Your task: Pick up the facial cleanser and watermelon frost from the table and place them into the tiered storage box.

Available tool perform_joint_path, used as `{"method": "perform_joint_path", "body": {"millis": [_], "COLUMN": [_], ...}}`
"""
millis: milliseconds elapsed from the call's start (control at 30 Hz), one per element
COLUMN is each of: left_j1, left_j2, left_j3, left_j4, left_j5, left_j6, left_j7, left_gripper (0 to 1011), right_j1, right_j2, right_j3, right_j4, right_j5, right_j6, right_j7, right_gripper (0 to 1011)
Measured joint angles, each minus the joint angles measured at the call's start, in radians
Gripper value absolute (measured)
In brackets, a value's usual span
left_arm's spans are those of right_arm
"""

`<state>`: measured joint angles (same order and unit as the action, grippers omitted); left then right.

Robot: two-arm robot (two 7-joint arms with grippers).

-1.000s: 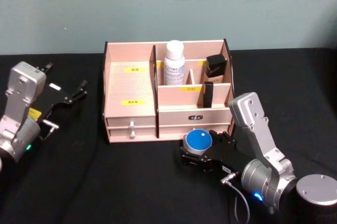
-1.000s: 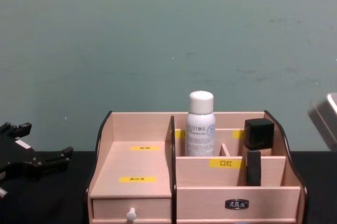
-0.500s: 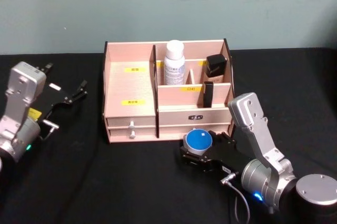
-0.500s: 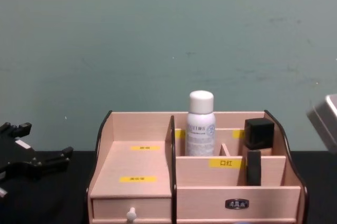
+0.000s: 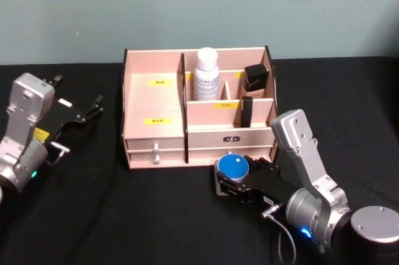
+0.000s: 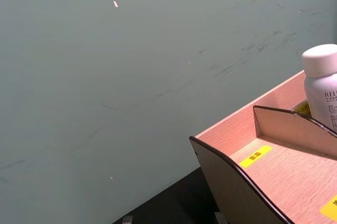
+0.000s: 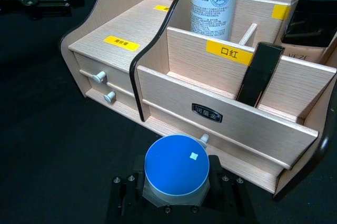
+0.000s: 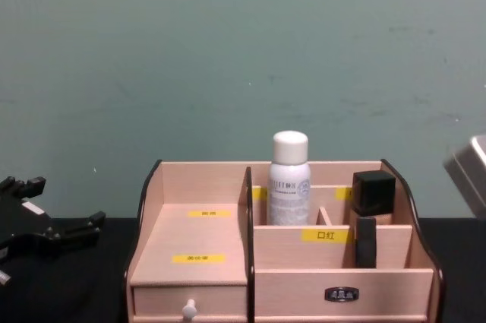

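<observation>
Grasping step, head view: the right gripper [image 5: 232,179] is pinching the watermelon frost [image 5: 234,166] on the table [image 5: 156,215], just in front of the tiered storage box [image 5: 156,106]; the facial cleanser [image 5: 206,75] already stands upright in a rear compartment.
Left arm, head view: the left gripper [image 5: 84,113] sits idle, well left of the box, fingers spread, holding nothing.
Right wrist view: jaws press both sides of the blue-lidded jar, which sits just before the drawer front.
Chest view: one white bottle beside one black-capped bottle [image 8: 373,191] and one black stick [image 8: 365,242].
Left wrist view: box corner and bottle cap.
Next move, my judgement: lift the jar clear of the front wall, then carry it over a free compartment.
Count: one jar, one cleanser, one box, two grippers.
</observation>
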<state>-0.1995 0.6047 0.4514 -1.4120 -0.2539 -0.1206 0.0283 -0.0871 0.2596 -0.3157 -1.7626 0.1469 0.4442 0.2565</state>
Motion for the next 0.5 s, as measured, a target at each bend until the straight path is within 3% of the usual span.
{"method": "perform_joint_path", "body": {"millis": [500], "left_j1": [0.000], "left_j2": [0.000], "left_j3": [0.000], "left_j4": [0.000], "left_j5": [0.000], "left_j6": [0.000], "left_j7": [0.000], "left_gripper": [1001], "right_j1": [-0.007], "right_j2": [0.012], "right_j3": [0.002], "right_j4": [-0.017], "right_j5": [0.017], "right_j6": [-0.015], "right_j7": [0.020], "right_gripper": [729]}}
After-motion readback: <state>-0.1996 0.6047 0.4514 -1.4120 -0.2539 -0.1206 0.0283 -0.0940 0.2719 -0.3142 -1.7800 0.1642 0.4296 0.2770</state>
